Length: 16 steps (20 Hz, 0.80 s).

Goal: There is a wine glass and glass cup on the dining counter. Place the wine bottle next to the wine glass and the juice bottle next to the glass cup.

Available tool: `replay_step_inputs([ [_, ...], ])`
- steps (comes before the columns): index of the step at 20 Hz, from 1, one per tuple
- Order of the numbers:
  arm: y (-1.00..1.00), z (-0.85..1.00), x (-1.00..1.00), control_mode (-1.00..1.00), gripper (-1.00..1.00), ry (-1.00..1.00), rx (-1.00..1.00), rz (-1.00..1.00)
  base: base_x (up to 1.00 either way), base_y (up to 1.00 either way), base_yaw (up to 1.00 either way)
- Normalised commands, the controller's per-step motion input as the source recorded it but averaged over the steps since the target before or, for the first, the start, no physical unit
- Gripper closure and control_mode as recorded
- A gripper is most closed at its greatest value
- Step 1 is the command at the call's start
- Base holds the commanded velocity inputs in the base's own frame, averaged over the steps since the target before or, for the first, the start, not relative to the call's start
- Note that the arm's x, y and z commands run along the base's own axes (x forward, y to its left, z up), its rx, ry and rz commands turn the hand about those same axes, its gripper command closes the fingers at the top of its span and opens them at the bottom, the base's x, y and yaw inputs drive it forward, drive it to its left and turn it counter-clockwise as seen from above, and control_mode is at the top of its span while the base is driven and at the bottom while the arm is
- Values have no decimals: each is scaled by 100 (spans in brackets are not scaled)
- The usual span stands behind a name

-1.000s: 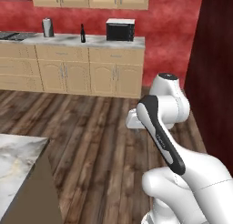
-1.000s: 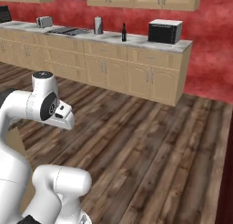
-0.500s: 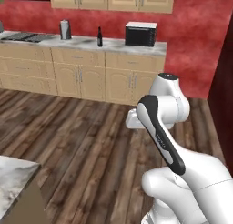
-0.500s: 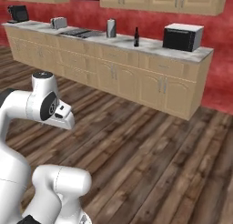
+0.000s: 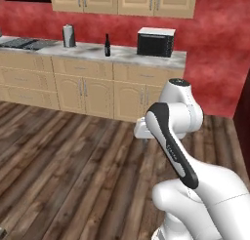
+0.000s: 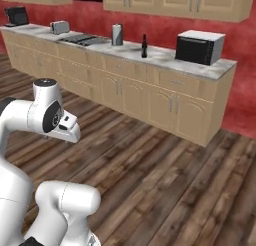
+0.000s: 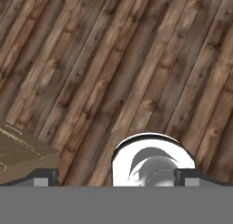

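Observation:
The wine bottle (image 5: 107,45) is slim and black and stands upright on the far wall counter (image 5: 88,52), between a metal canister and a microwave. It is also in the right base view as the wine bottle (image 6: 144,46). My gripper (image 7: 116,177) hangs over the bare wooden floor, far from the bottle. It is open, its two dark fingertips (image 7: 45,177) wide apart with nothing between them. A grey sliver at the lower left edge looks like the dining counter (image 5: 2,230). The wine glass, the glass cup and the juice bottle are out of view.
On the wall counter (image 6: 150,57) stand a black microwave (image 6: 200,46), a metal canister (image 6: 117,34), a stovetop (image 6: 82,38) and a toaster (image 6: 59,27). Wide wooden floor (image 5: 73,156) lies between me and the cabinets. A beige-brown block (image 7: 18,157) edges the hand view's lower left.
The whole picture has shifted, so the base has moved: the wall counter sits further right and lower, and the marble corner has nearly left the left base view. The arm's pose is unchanged.

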Motion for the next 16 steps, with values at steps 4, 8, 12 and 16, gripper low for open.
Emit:
replay_step_inputs([
  [4,0,0,0,100,-100,0,0,0,88,-31,5],
  [8,0,0,0,100,-100,0,0,0,89,-30,4],
  [12,0,0,0,100,-100,0,0,0,94,-25,0],
  [16,0,0,0,100,-100,0,0,0,94,-20,1],
])
